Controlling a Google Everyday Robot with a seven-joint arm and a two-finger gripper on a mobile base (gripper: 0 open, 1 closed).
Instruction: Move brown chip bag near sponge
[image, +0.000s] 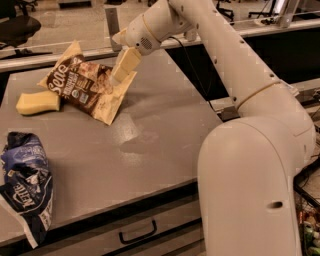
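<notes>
The brown chip bag (82, 86) lies on the grey table (160, 130) at the back left, its left end touching the sponge (38, 102), a pale yellow foam block. My gripper (120, 79) reaches down from the white arm and is open at the bag's right edge. That edge is still raised a little off the table while the rest of the bag rests on it.
A dark blue and white bag (27, 182) lies crumpled at the table's front left corner. The robot's white body (250, 185) stands at the table's right front. A drawer handle (137, 232) shows under the front edge.
</notes>
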